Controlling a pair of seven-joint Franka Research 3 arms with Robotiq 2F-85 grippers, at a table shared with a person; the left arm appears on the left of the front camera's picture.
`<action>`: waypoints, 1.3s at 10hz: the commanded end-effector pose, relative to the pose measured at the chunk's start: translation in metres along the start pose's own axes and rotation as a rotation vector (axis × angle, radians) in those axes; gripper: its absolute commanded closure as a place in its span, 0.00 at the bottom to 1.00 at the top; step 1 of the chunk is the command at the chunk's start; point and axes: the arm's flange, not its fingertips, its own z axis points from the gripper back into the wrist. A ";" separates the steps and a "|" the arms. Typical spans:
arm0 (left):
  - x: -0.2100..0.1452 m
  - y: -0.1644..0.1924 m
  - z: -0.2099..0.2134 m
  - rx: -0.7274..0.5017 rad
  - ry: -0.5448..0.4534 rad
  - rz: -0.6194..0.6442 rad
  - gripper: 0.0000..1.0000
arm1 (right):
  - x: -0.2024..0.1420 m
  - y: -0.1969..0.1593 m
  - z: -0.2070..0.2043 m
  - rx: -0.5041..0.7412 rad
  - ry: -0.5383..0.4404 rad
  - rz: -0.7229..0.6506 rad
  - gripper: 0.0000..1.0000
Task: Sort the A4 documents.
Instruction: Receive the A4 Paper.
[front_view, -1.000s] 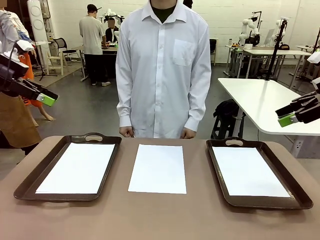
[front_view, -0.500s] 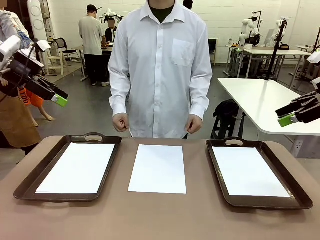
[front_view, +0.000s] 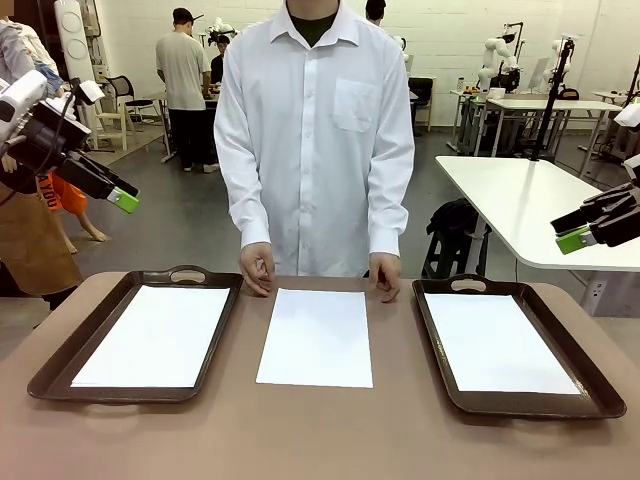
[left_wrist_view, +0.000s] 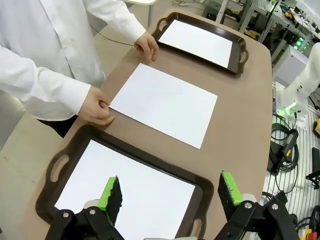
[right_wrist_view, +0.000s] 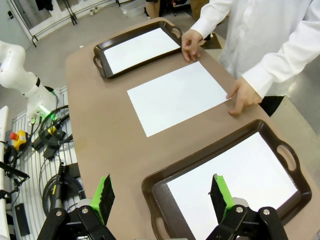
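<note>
One A4 document (front_view: 316, 337) lies bare on the brown table between two dark brown trays. Another sheet (front_view: 155, 335) rests in the left tray (front_view: 120, 393), a third (front_view: 497, 343) in the right tray (front_view: 530, 405). My left gripper (front_view: 124, 200) hangs open, high above the table's left end; in its wrist view its green pads (left_wrist_view: 111, 196) frame the left tray's sheet (left_wrist_view: 135, 200), with the middle sheet (left_wrist_view: 164, 104) beyond. My right gripper (front_view: 572, 240) hovers open at the right; below it (right_wrist_view: 162, 195) is the right tray's sheet (right_wrist_view: 235, 185).
A person in a white shirt stands at the far side, one hand (front_view: 258, 270) and the other (front_view: 383, 277) resting on the table at the middle sheet's far corners. Bare tabletop (front_view: 320, 430) runs along the near edge. A white table (front_view: 520, 200) stands behind on the right.
The person's hands dropped to the table's far edge beside the middle sheet. My left gripper shifted a little to the right. The right arm stayed still.
</note>
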 end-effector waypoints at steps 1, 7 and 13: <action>0.000 0.000 0.000 -0.002 0.001 -0.018 0.00 | -0.001 0.000 -0.001 0.001 0.005 -0.004 0.00; 0.000 0.000 0.000 -0.002 0.001 -0.018 0.00 | -0.001 0.000 -0.001 0.001 0.005 -0.004 0.00; 0.000 0.000 0.000 -0.002 0.001 -0.018 0.00 | -0.001 0.000 -0.001 0.001 0.005 -0.004 0.00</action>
